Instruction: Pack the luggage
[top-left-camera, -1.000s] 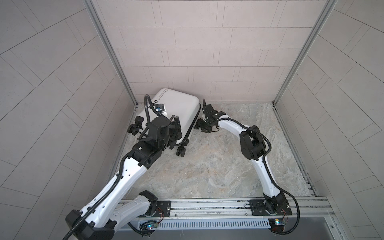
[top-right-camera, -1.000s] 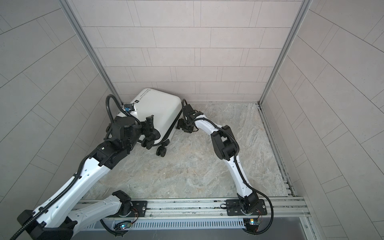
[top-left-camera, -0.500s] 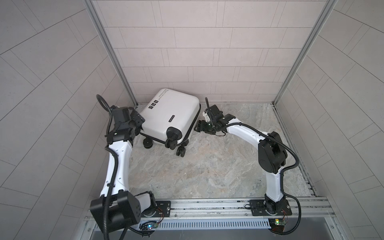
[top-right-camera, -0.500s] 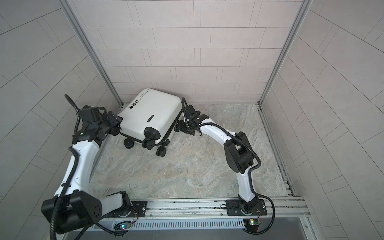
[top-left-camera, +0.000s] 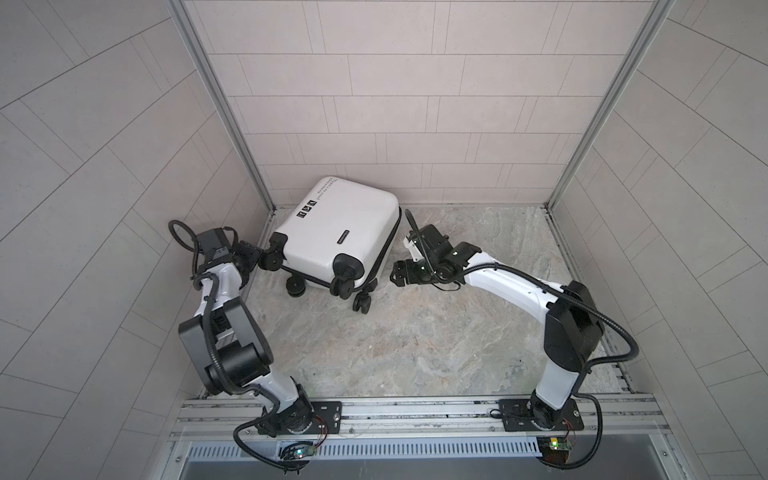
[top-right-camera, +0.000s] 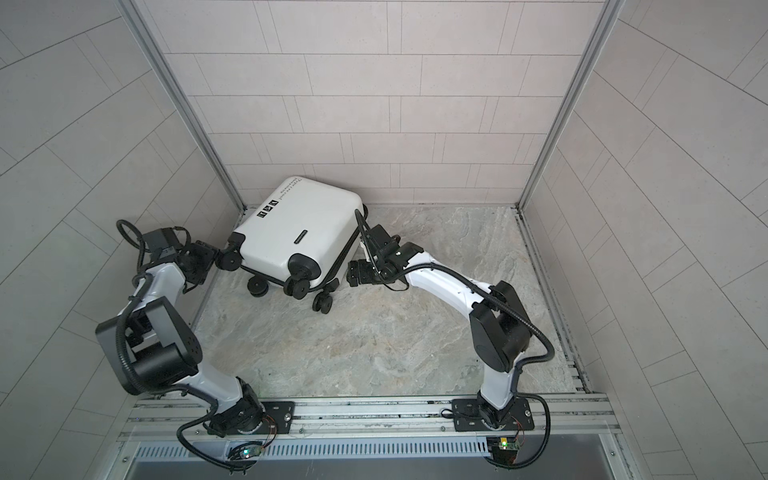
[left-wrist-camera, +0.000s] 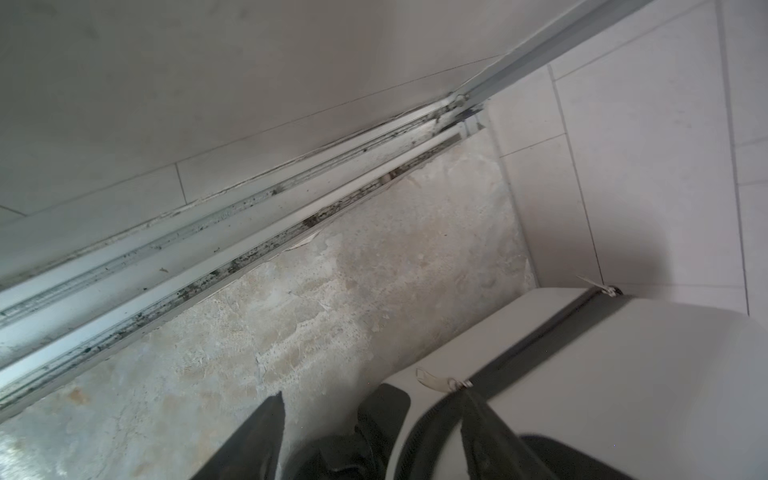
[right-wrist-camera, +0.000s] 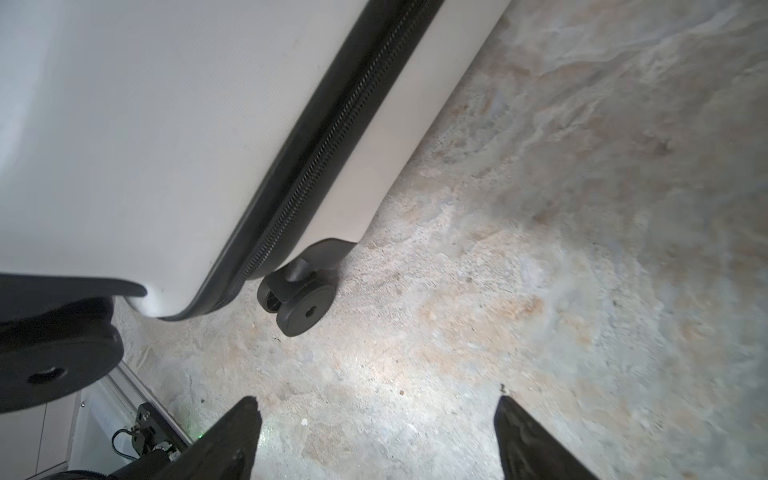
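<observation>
where: hemmed by pale tiled walls (top-left-camera: 232, 137), back-left corner of mottled stone-look surface (top-left-camera: 415, 332) | item: small white hard-shell luggage (top-left-camera: 340, 232), lying flat, shut | handling: probably light, rigid, slick, free-rolling; best held by shell edges | left gripper (left-wrist-camera: 370, 399): fingers (left-wrist-camera: 257, 436) parted astride black spinner wheel (top-left-camera: 271, 261) | right gripper (right-wrist-camera: 376, 409): fingers spread, empty, beside black zipper (right-wrist-camera: 316, 166)

The luggage (top-left-camera: 340, 224) shell is glossy hard white plastic — the floor (top-left-camera: 415, 332) rough, matt, mottled stone.
</observation>
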